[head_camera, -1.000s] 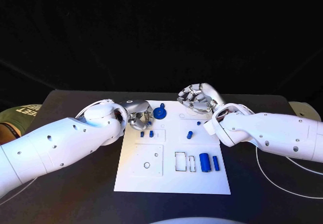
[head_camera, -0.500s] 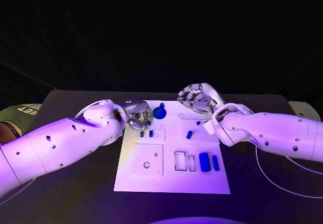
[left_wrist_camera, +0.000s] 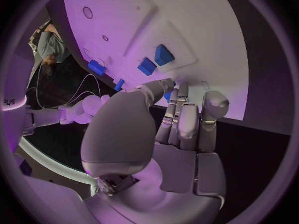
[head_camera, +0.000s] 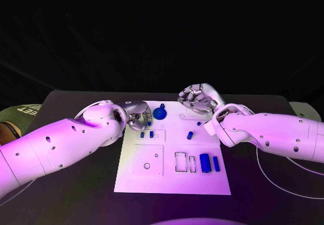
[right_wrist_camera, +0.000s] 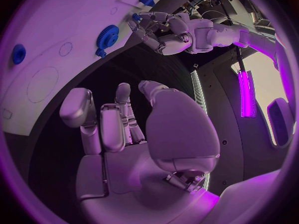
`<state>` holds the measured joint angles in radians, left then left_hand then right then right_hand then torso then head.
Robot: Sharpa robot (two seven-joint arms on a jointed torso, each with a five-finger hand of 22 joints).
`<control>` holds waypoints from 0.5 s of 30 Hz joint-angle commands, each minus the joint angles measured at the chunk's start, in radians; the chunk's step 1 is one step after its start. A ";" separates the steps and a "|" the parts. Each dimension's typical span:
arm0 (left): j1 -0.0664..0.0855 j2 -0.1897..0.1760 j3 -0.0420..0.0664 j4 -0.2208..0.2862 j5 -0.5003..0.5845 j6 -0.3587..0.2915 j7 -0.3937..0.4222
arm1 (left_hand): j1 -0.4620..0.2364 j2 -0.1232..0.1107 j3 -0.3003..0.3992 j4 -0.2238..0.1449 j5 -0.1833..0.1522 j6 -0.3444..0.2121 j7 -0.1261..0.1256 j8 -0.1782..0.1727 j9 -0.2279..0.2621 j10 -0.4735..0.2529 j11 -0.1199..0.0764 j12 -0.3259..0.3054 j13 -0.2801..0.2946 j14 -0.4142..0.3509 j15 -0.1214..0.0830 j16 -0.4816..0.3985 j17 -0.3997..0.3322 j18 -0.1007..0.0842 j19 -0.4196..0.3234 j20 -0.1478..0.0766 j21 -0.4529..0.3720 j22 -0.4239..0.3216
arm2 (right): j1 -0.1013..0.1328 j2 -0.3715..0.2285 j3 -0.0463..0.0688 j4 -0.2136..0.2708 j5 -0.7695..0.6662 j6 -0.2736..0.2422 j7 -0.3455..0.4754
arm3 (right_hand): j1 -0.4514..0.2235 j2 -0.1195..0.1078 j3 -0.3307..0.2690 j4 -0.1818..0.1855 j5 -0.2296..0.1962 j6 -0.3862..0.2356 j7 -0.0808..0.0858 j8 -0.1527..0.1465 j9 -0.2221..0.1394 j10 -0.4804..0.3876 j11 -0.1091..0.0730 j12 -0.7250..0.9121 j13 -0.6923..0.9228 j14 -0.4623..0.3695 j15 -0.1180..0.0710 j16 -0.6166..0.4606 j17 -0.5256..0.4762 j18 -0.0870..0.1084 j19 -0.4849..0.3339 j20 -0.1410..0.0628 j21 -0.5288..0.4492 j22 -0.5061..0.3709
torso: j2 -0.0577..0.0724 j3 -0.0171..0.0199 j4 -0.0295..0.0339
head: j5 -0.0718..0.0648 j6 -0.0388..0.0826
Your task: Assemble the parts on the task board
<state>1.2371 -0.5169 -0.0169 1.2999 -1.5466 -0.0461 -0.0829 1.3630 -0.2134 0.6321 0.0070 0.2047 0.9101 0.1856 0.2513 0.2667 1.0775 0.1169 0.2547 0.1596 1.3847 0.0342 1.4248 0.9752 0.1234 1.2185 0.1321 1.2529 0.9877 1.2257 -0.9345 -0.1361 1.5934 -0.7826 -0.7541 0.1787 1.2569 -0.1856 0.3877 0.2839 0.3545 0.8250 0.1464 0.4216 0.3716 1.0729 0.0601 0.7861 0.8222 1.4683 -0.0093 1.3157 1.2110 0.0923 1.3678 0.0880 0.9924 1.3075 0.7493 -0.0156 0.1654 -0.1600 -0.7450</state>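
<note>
1. The task board [head_camera: 173, 180] lies flat in the middle of the black counter [head_camera: 74, 187]. Near its far edge sits a blue gear [head_camera: 160, 113], and two small blue pegs [head_camera: 146, 134] stand just nearer the robot than that.
2. Further out on the board, a small blue part [head_camera: 189, 135] lies near the centre. A blue block [head_camera: 204, 162] and a slimmer blue bar [head_camera: 217, 163] rest beside the rectangular slots on the right-hand side.
3. The left hand [head_camera: 138, 116] hangs over the board's far left corner, just beside the gear. Its fingers are curled down toward the surface. Whether a part is pinched under them I cannot tell; the left wrist view shows the fingers [left_wrist_camera: 187, 124] side by side and a fingertip close to something blue, but the contact is hidden.
4. The right hand [head_camera: 195, 100] hovers above the board's far edge, well clear of the parts, its fingers loosely curled and holding nothing.
5. The step in hand is probably seating or picking the gear or a neighbouring piece. To do it well:
   - bring the left fingertips straight down, so the upright pegs are not knocked;
   - grip the part on opposite sides, keep it level, and line it up with its recess before pressing;
   - keep the right hand raised until the left is clear, since the two work close together.
</note>
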 commanded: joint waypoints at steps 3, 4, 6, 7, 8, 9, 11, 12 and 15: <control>0.000 0.001 0.000 0.001 0.003 0.008 0.002 | -0.002 -0.011 0.003 0.002 0.003 -0.016 -0.001 -0.015 -0.007 -0.011 -0.001 -0.009 0.000 -0.005 0.005 -0.002 -0.004 0.005 -0.007 -0.001 -0.005 -0.002 | 0.000 0.000 0.000 0.001 -0.003 0.000 0.010 | -0.008 -0.003 0.005 -0.001 0.006 -0.005 -0.003 0.005 0.001 0.007 -0.002 -0.003 -0.001 0.008 -0.008 -0.007 0.000 0.015 -0.003 0.000 -0.005 0.008 | 0.000 0.0004 -0.0007 | 0.000 0.001; 0.000 0.001 0.000 0.001 0.003 0.009 0.001 | -0.003 -0.012 0.003 0.002 0.004 -0.019 0.000 -0.017 -0.008 -0.013 0.000 -0.011 0.000 -0.006 0.005 -0.002 -0.005 0.006 -0.008 -0.001 -0.006 -0.004 | 0.000 0.000 0.000 0.001 -0.003 0.000 0.010 | -0.008 -0.003 0.005 -0.001 0.006 -0.005 -0.003 0.005 0.001 0.007 -0.002 -0.003 -0.001 0.008 -0.008 -0.007 0.000 0.015 -0.003 0.000 -0.005 0.008 | 0.000 0.0004 -0.0007 | 0.000 0.001; 0.000 0.000 0.000 0.001 0.003 0.011 -0.001 | -0.005 -0.014 0.003 0.003 0.004 -0.026 0.001 -0.023 -0.011 -0.018 0.002 -0.015 0.000 -0.007 0.006 -0.003 -0.008 0.006 -0.010 0.000 -0.008 -0.007 | 0.000 -0.001 0.000 0.001 -0.003 0.000 0.010 | -0.008 -0.003 0.005 -0.001 0.006 -0.005 -0.003 0.005 0.001 0.007 -0.002 -0.003 -0.001 0.008 -0.008 -0.007 0.000 0.015 -0.003 0.000 -0.005 0.008 | 0.000 0.0004 -0.0009 | 0.000 0.001; 0.000 0.000 0.000 0.001 0.003 0.011 -0.002 | -0.005 -0.014 0.003 0.003 0.004 -0.027 0.002 -0.024 -0.011 -0.019 0.002 -0.016 -0.001 -0.007 0.007 -0.003 -0.010 0.006 -0.010 0.000 -0.009 -0.008 | 0.000 -0.001 0.000 0.001 -0.003 0.000 0.010 | -0.008 -0.003 0.005 -0.001 0.006 -0.005 -0.003 0.005 0.001 0.007 -0.002 -0.003 -0.001 0.008 -0.008 -0.007 0.000 0.015 -0.003 0.000 -0.005 0.008 | 0.000 0.0004 -0.0009 | 0.000 0.001; 0.000 -0.001 0.000 0.001 0.003 0.012 -0.004 | -0.005 -0.016 0.003 0.003 0.004 -0.031 0.003 -0.029 -0.013 -0.025 0.004 -0.020 -0.002 -0.011 0.008 -0.005 -0.017 0.008 -0.015 0.001 -0.013 -0.016 | 0.000 -0.001 0.000 0.001 -0.003 0.000 0.010 | -0.008 -0.003 0.005 -0.001 0.006 -0.005 -0.003 0.005 0.001 0.007 -0.002 -0.003 -0.001 0.008 -0.008 -0.007 0.000 0.015 -0.003 0.000 -0.005 0.008 | 0.000 0.0003 -0.0008 | 0.000 0.001; 0.000 -0.002 0.000 0.001 0.003 0.012 -0.006 | -0.005 -0.017 0.003 0.002 0.004 -0.033 0.005 -0.031 -0.014 -0.028 0.005 -0.022 -0.002 -0.013 0.009 -0.006 -0.021 0.008 -0.018 0.001 -0.016 -0.019 | 0.000 -0.001 0.000 0.000 -0.003 0.000 0.009 | -0.008 -0.003 0.005 -0.001 0.006 -0.005 -0.003 0.005 0.001 0.007 -0.002 -0.003 -0.001 0.008 -0.008 -0.007 0.000 0.015 -0.003 0.000 -0.005 0.008 | 0.000 0.0003 -0.0006 | 0.000 0.001; 0.000 -0.005 0.000 0.001 0.003 0.011 -0.009 | -0.005 -0.020 0.004 0.002 0.005 -0.042 0.009 -0.039 -0.019 -0.039 0.010 -0.030 -0.004 -0.020 0.012 -0.010 -0.033 0.011 -0.027 0.004 -0.024 -0.033 | 0.000 -0.002 0.000 0.000 -0.004 0.002 0.008 | -0.008 -0.003 0.005 -0.001 0.006 -0.005 -0.003 0.005 0.001 0.007 -0.002 -0.003 -0.001 0.008 -0.008 -0.007 0.000 0.015 -0.003 0.000 -0.005 0.008 | -0.001 0.0001 -0.0001 | 0.000 0.002; 0.000 -0.007 0.000 0.002 0.003 0.009 -0.011 | -0.004 -0.023 0.004 0.001 0.005 -0.048 0.013 -0.046 -0.022 -0.052 0.015 -0.037 -0.007 -0.031 0.017 -0.016 -0.052 0.014 -0.039 0.007 -0.035 -0.050 | 0.000 -0.002 0.000 0.000 -0.004 0.003 0.007 | -0.008 -0.003 0.005 -0.001 0.006 -0.005 -0.003 0.005 0.001 0.007 -0.002 -0.003 -0.001 0.008 -0.008 -0.007 0.000 0.015 -0.003 0.000 -0.005 0.008 | -0.001 0.0001 -0.0001 | 0.000 0.002; 0.001 -0.016 0.000 0.003 0.003 -0.002 -0.012 | -0.004 -0.026 0.003 0.001 0.005 -0.059 0.019 -0.056 -0.028 -0.065 0.020 -0.044 -0.010 -0.037 0.021 -0.017 -0.056 0.016 -0.047 0.012 -0.042 -0.060 | 0.000 -0.004 0.000 -0.002 -0.005 0.008 0.003 | -0.009 -0.004 0.004 -0.001 0.006 -0.006 -0.003 0.005 0.000 0.007 -0.002 -0.004 -0.004 0.007 -0.008 -0.010 -0.003 0.015 -0.004 0.000 -0.010 0.006 | -0.001 -0.0002 0.0002 | -0.001 0.004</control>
<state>1.2371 -0.5322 -0.0169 1.3004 -1.5465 -0.0464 -0.0887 1.3583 -0.2299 0.6320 0.0070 0.2047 0.8538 0.2053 0.1964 0.2389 1.0124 0.1380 0.2117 0.1497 1.3471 0.0566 1.4080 0.9120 0.1235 1.1703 0.1438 1.2100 0.9248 1.2257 -0.9378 -0.1361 1.5915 -0.7822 -0.7540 0.1787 1.2569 -0.1856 0.3877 0.2839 0.3545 0.8250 0.1464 0.4216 0.3716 1.0729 0.0601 0.7861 0.8192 1.4683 -0.0093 1.3081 1.2078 0.0922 1.3678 0.0880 0.9854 1.3074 0.7487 -0.0153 0.1651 -0.1601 -0.7425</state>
